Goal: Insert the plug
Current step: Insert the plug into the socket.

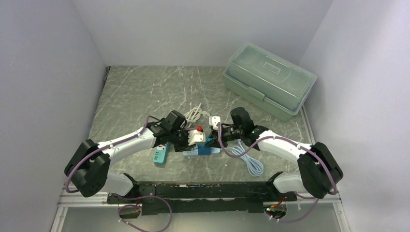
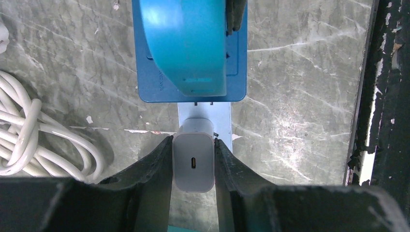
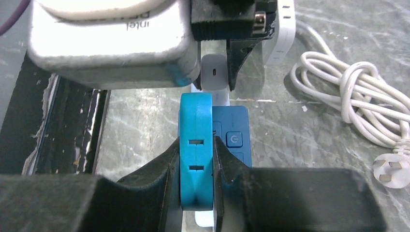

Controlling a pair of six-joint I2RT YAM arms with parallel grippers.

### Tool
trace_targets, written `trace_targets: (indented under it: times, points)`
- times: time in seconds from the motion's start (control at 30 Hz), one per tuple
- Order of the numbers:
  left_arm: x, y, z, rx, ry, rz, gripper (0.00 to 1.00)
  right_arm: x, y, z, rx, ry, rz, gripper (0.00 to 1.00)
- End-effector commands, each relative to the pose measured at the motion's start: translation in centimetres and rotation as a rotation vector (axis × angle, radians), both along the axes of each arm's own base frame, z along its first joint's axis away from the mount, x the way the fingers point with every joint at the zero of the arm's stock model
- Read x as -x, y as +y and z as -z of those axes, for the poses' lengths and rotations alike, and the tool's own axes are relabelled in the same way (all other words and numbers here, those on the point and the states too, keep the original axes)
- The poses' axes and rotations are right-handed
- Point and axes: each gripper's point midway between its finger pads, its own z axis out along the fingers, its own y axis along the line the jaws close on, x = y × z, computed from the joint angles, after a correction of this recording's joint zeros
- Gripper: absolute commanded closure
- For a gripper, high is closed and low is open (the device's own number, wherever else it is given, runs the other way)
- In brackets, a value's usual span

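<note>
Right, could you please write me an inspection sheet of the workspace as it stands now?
Surface: grey marbled table, scratched.
Job's things: charger in the left gripper, pointed down at the pale blue strip under it, and the adapter in the right gripper; a gap shows between the two bodies.
Clutter: teal strip by the left arm; blue panel under the adapter; green box at the back right, lid shut.
Grippers: both clamped on their parts.
Cables: white coil behind the grippers; pale blue cable looped by the right arm.
Surroundings: plain walls on three sides.
</note>
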Motion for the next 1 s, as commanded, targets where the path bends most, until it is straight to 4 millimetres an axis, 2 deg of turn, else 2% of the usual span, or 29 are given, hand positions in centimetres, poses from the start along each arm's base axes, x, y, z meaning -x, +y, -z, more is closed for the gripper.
trace_targets:
  times: [0.0, 0.2, 0.97]
  points:
    - [0.5, 4.1, 2.4, -0.18, 0.034, -0.05, 0.96, -0.1, -0.4, 1.2, 0.114, 0.008, -0.048, 1.0]
    - [0.5, 4.2, 2.0, -0.167, 0.025, -0.056, 0.97, 0.4, -0.7, 1.7, 0.191, 0.038, -0.129, 1.0]
    - [0.6, 3.9, 1.3, -0.129, 0.012, -0.066, 0.97, 0.1, -0.1, 4.3, 0.299, 0.014, -0.087, 1.0]
